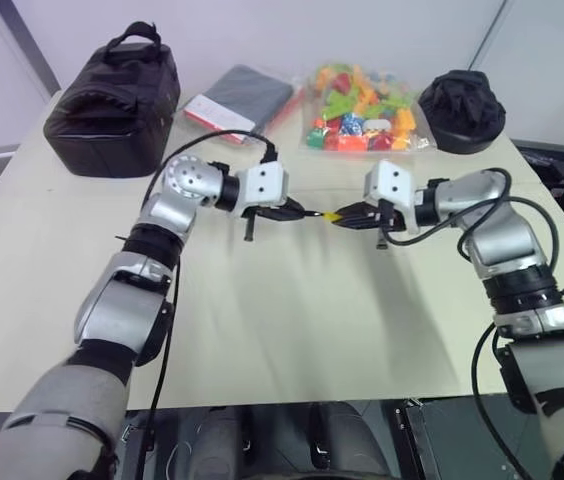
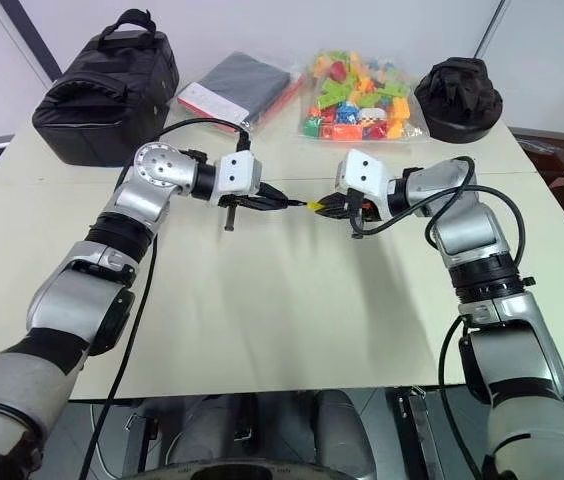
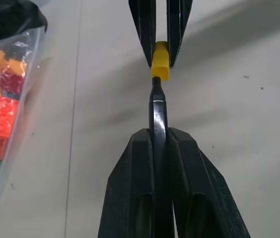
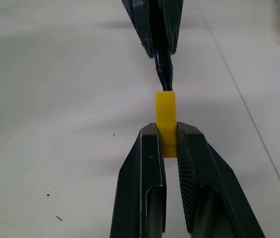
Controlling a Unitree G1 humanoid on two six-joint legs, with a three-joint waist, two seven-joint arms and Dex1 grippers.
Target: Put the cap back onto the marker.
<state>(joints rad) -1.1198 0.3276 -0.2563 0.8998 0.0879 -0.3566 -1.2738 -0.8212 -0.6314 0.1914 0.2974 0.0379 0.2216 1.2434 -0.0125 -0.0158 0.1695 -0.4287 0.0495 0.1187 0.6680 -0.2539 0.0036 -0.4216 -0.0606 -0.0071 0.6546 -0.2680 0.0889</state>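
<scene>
Above the pale, matte surface [image 1: 292, 320], the two arms meet tip to tip in mid-air. The left claw [image 1: 295, 211], two tapering black fingers with smooth, hard faces, is pressed tight on the marker [image 3: 158, 106], a slim, glossy black stick that juts out past the fingertips toward the other arm. The right claw [image 1: 343, 214] pinches the cap [image 4: 165, 116], a tiny bright yellow plastic cylinder with flat ends; one of this claw's fingers [image 4: 192, 168] carries a ribbed, rubbery inner pad. About half of the cap sticks out beyond the fingertips. In both wrist views the marker's narrow tip sits right at the open end of the cap, touching it or just entering it; how far in cannot be told. Marker and cap lie nearly along one line, both held clear of the surface, which shows a few small dark specks and a faint seam.

Along the far edge of the surface rest four things, well apart from the claws: a boxy black fabric bag with a padded handle [image 1: 112, 95] on the left, a flat dark rectangular packet with a red and white edge [image 1: 240, 98] beside it, a clear crinkled plastic bag of colourful toy blocks [image 1: 362, 110] in red, orange, yellow and green, and a rounded, crumpled black fabric pouch [image 1: 462, 108] at the right.
</scene>
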